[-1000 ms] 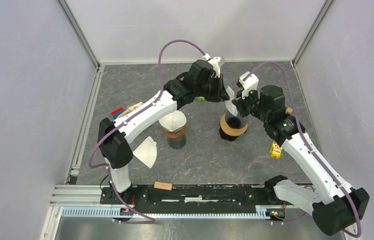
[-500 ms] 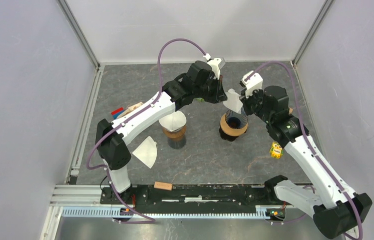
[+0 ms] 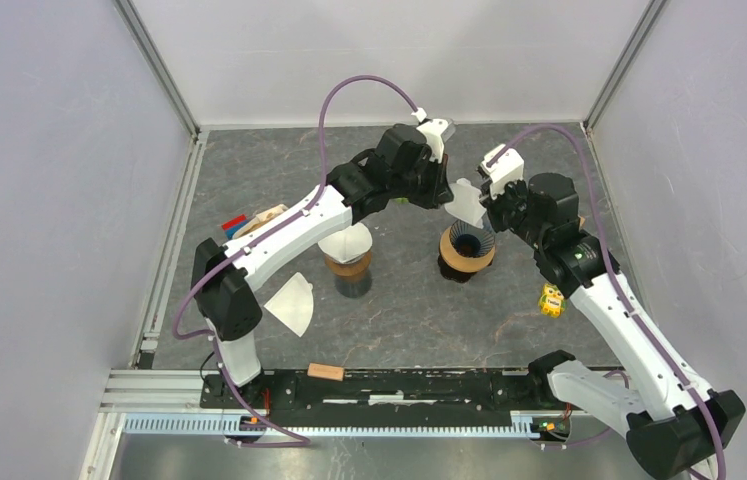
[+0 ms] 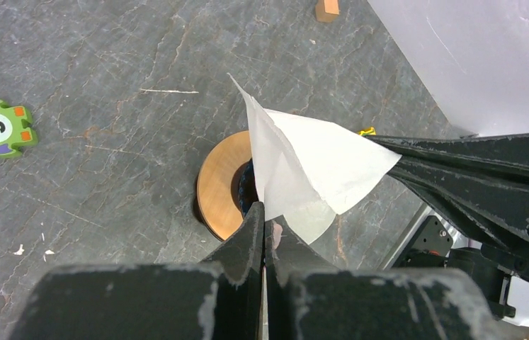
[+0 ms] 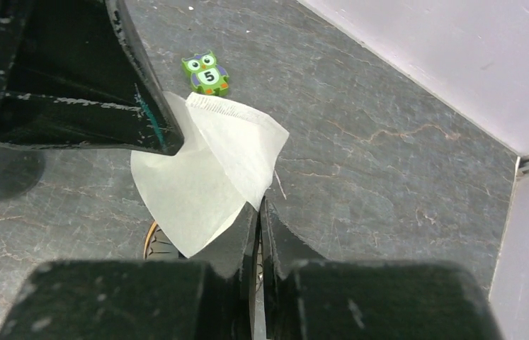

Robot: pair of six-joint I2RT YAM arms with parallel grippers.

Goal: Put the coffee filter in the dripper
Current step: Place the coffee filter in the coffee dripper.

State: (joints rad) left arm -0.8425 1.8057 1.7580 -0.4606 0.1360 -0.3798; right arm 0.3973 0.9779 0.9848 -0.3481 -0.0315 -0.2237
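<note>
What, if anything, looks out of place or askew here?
The coffee filter hangs tilted in the air just above the dripper. It is pinched at opposite edges by the left fingers and right fingers, partly spread and not seated. A spare filter lies loose on the table, near left. Nothing looks spilled or torn.

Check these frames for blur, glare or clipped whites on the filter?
Top external: even, soft light, sharp, only faint shadows beside the dripper. Left wrist: coffee filter crisp, folds readable; left gripper dark and slightly soft up close. Right wrist: no glare, filter seam visible; right gripper nearly black.
</note>
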